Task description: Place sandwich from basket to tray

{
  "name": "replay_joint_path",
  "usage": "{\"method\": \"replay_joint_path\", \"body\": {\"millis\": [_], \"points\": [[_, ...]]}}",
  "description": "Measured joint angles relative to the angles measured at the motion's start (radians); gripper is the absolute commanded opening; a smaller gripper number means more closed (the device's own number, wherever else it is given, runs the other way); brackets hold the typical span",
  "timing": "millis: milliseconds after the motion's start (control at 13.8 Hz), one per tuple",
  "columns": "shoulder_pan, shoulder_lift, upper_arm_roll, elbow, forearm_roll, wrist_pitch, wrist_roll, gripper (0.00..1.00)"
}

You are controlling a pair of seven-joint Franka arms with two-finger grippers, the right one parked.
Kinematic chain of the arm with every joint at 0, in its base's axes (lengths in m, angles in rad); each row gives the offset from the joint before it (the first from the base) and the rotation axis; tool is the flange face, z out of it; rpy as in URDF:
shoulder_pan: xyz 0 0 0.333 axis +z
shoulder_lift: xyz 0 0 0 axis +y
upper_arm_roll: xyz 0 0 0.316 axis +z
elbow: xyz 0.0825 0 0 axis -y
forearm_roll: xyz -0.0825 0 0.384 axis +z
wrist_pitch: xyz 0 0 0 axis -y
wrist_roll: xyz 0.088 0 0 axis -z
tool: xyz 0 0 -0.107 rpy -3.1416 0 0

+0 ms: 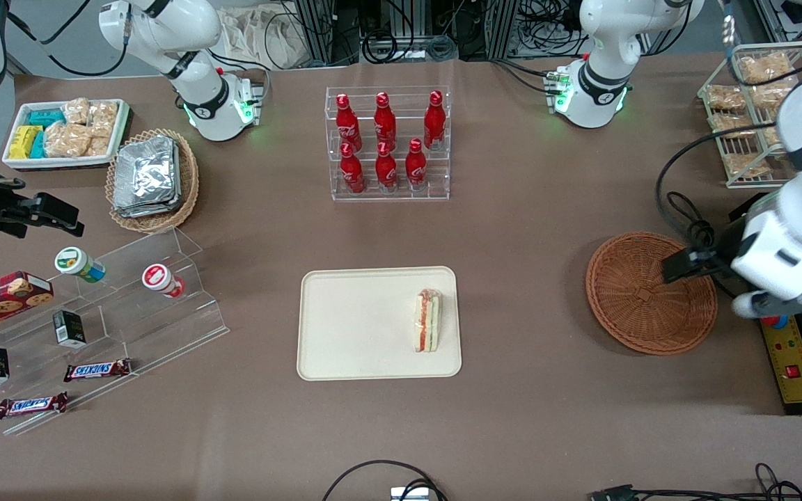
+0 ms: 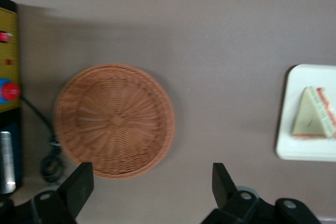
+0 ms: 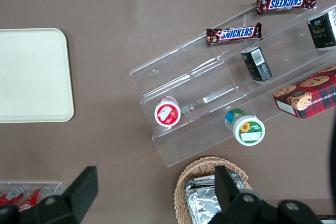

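Observation:
The sandwich [image 1: 427, 320], a pale wedge with red and green filling, lies on the cream tray [image 1: 366, 323] near the tray edge that faces the working arm. In the left wrist view the sandwich [image 2: 312, 114] shows near the middle of the tray's left side. The reddish-brown wicker basket [image 1: 641, 299] holds nothing; its woven bottom [image 2: 113, 119] is bare. My left gripper [image 1: 686, 266] hangs above the basket's rim at the working arm's end of the table. Seen from the wrist, the gripper [image 2: 150, 177] is open with only tabletop between its fingers.
A clear rack of red bottles [image 1: 387, 142] stands farther from the front camera than the tray. A yellow control box [image 1: 794, 362] and a cable lie beside the basket. A clear stepped shelf [image 1: 129, 299] and a tan basket of foil packets [image 1: 154, 177] sit toward the parked arm's end.

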Motion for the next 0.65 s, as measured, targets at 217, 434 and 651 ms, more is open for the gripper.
{"method": "replay_joint_path", "body": {"millis": [217, 434, 651], "points": [[-0.04, -0.106, 0.089, -0.066, -0.005, -0.048, 0.12, 1.0], [-0.047, -0.203, 0.096, -0.132, -0.006, -0.083, 0.153, 1.0], [-0.05, -0.265, 0.097, -0.167, -0.01, -0.1, 0.154, 1.0]]}}
